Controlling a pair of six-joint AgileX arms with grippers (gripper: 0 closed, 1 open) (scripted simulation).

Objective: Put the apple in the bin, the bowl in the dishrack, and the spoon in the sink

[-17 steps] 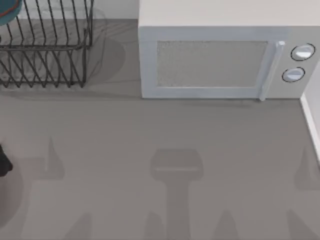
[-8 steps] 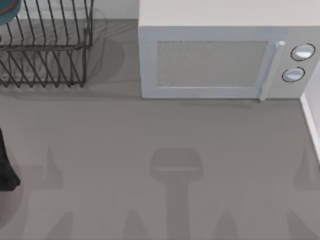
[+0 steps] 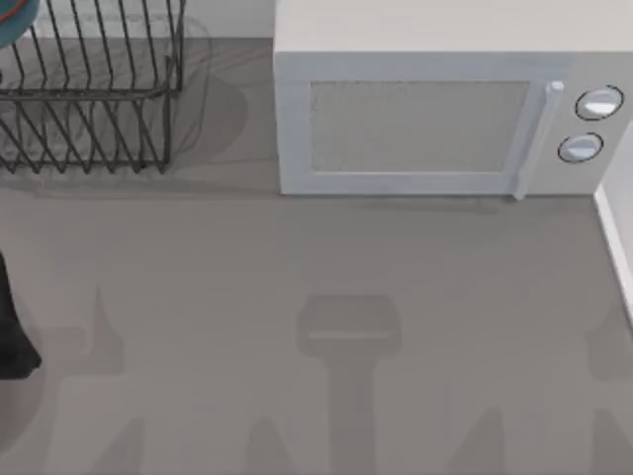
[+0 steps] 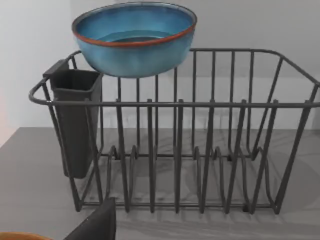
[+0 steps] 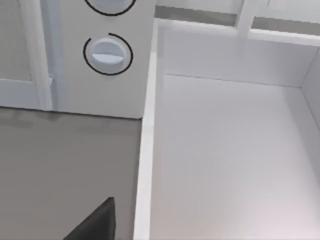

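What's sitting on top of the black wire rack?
The bowl, blue with a reddish rim, rests on the dishrack at its back corner, by the dark cutlery holder. The bowl's inside looks empty; its underside against the wires is hidden.

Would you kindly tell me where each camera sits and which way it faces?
Top view: above the table, looking down on the dishrack, the microwave and a dark piece of the left arm.
Left wrist view: low, facing the dishrack side-on, the bowl at its top rim.
Right wrist view: faces the microwave's knob and the white sink.
Top and left wrist views share the dishrack and bowl.
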